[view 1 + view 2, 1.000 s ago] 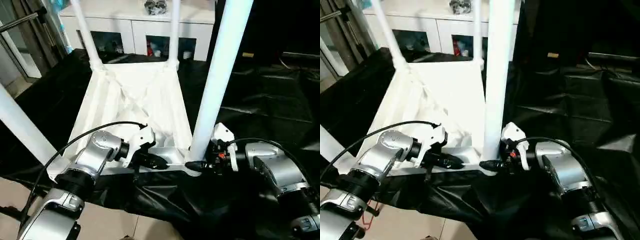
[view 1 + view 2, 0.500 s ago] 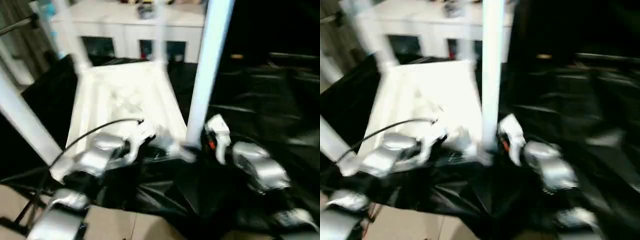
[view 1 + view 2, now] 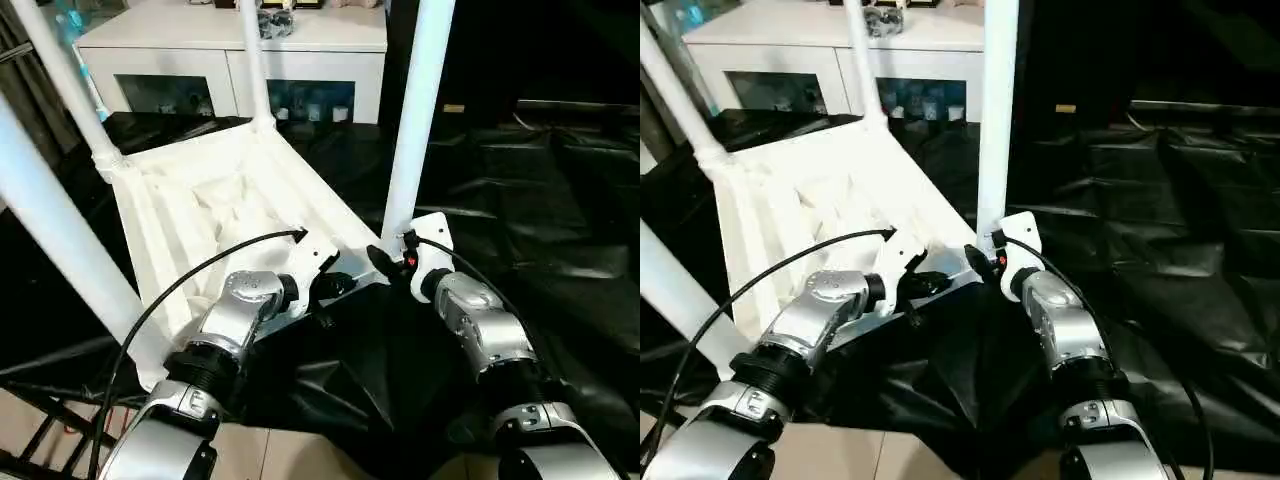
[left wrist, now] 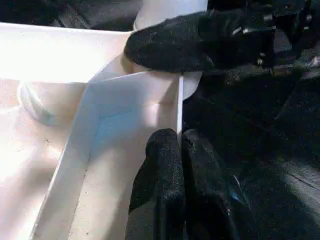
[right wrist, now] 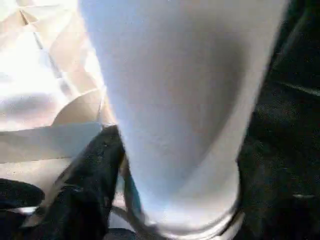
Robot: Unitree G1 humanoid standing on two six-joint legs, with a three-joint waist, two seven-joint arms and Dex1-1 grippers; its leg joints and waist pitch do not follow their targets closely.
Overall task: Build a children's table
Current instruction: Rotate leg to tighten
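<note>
On the black-draped worktop (image 3: pixel 560 200) the upturned tabletop (image 3: pixel 215 205) carries four legs. Left tool (image 4: pixel 177 145) pinches its rim; right tool (image 3: pixel 385 262) clamps the near-right leg (image 3: pixel 415 120) at its socket. Likely final seating; next, keep twisting that leg to screw it in.
</note>
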